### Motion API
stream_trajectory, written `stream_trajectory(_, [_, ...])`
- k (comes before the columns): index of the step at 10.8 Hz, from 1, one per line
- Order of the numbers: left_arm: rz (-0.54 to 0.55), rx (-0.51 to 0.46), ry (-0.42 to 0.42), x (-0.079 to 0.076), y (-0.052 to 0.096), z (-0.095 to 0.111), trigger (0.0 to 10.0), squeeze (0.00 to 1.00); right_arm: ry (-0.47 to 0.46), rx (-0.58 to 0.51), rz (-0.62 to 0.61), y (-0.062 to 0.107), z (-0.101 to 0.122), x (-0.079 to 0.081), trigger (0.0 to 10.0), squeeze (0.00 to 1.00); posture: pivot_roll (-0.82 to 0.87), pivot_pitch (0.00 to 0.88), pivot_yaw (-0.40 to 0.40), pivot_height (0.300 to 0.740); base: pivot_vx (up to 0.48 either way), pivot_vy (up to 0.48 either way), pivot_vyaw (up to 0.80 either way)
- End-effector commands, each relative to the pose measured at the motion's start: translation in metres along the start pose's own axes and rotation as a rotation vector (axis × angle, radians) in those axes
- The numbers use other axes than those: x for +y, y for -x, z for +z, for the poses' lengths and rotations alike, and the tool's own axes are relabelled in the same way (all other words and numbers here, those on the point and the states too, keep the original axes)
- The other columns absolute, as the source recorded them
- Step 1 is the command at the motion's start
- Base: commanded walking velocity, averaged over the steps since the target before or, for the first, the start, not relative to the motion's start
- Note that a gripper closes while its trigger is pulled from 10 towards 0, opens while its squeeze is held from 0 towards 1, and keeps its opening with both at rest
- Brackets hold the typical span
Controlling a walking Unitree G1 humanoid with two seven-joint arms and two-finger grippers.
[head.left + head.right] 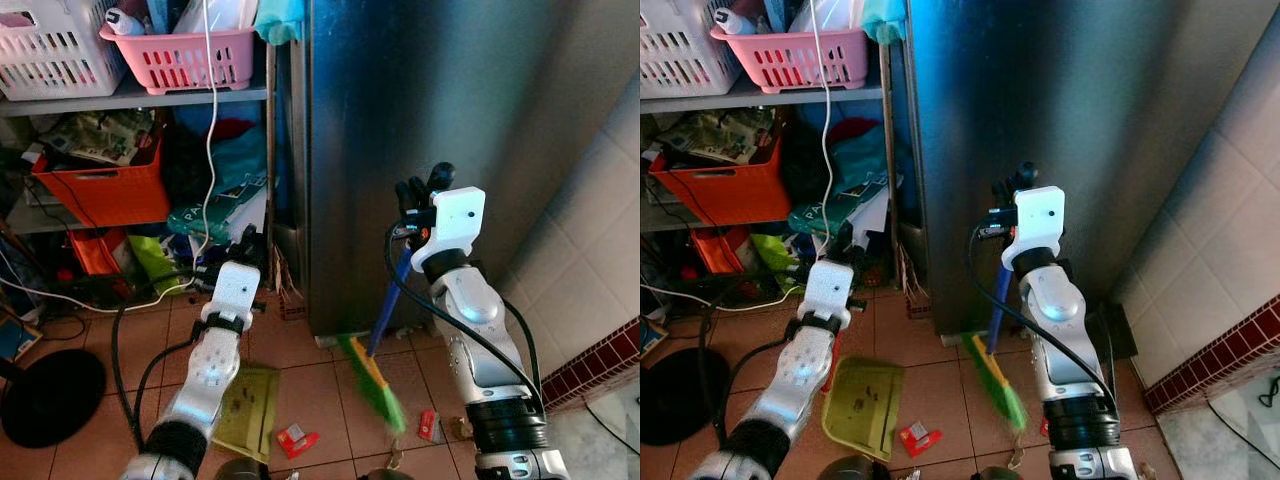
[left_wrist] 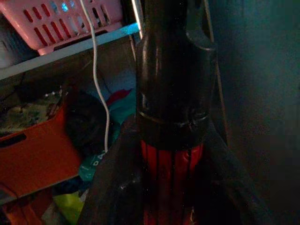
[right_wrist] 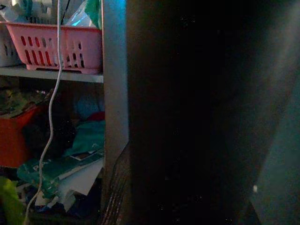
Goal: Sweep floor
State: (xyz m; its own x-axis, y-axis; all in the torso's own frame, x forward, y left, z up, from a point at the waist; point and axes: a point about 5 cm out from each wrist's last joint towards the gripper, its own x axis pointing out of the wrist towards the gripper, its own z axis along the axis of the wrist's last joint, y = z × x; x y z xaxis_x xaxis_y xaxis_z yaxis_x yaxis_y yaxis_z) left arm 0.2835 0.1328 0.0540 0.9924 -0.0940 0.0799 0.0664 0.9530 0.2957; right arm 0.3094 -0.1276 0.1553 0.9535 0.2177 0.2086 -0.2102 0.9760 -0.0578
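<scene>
A tall dark metal cabinet (image 1: 430, 130), likely a fridge, stands at the middle of the scene, with white wall tiles (image 1: 590, 240) to its right and a cluttered shelf unit (image 1: 130, 100) to its left. The shelf carries a pink basket (image 1: 185, 55) and a white basket (image 1: 50, 50); below them sits an orange crate (image 1: 105, 180), and a white cord (image 1: 210, 140) hangs down in front.

The terracotta tiled floor (image 1: 300, 350) runs beneath all of this. The right pincer (image 1: 422, 190) is raised before the cabinet, its fingers closed around the blue handle of a broom (image 1: 385, 310), whose green bristles (image 1: 380, 390) rest blurred on the floor near the cabinet's base. The left pincer (image 1: 248, 243) is closed on a black and red handle (image 2: 173, 117) of the yellow-green dustpan (image 1: 245, 405), which lies on the floor just left of the bristles.

Small red scraps of litter (image 1: 297, 438) lie between dustpan and broom; another scrap (image 1: 428, 425) lies right of the bristles.
</scene>
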Motion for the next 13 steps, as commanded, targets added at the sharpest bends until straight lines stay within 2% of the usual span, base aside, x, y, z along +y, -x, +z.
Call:
stream_trajectory(1, [0.011,-0.031,-0.010,0.005,-0.001,0.006,10.0,0.00,0.008,-0.041,-0.013,-0.001,0.006,-0.002,10.0,0.00,-0.08,0.000,0.009,0.740,0.000,0.000,0.00])
stream_trajectory(3, [0.029,-0.021,-0.004,0.010,0.002,0.005,10.0,0.00,0.007,-0.045,-0.009,-0.004,0.006,-0.001,10.0,0.00,-0.07,0.000,0.008,0.740,0.000,0.000,0.00])
stream_trajectory(6, [0.024,-0.019,0.001,0.009,0.001,0.007,10.0,0.00,0.013,-0.036,-0.015,-0.001,0.004,-0.004,10.0,0.00,-0.09,0.000,0.014,0.740,0.000,0.000,0.00])
stream_trajectory(10, [0.031,-0.012,0.006,0.011,0.000,0.008,10.0,0.00,0.018,-0.024,-0.010,-0.001,0.000,-0.003,10.0,0.00,-0.08,0.000,0.013,0.740,-0.266,0.000,0.00])
stream_trajectory(13, [0.039,-0.003,0.004,0.014,0.001,0.007,10.0,0.00,0.029,0.064,-0.012,0.010,-0.026,-0.005,10.0,0.00,-0.08,0.000,0.015,0.740,-0.274,0.000,0.00])
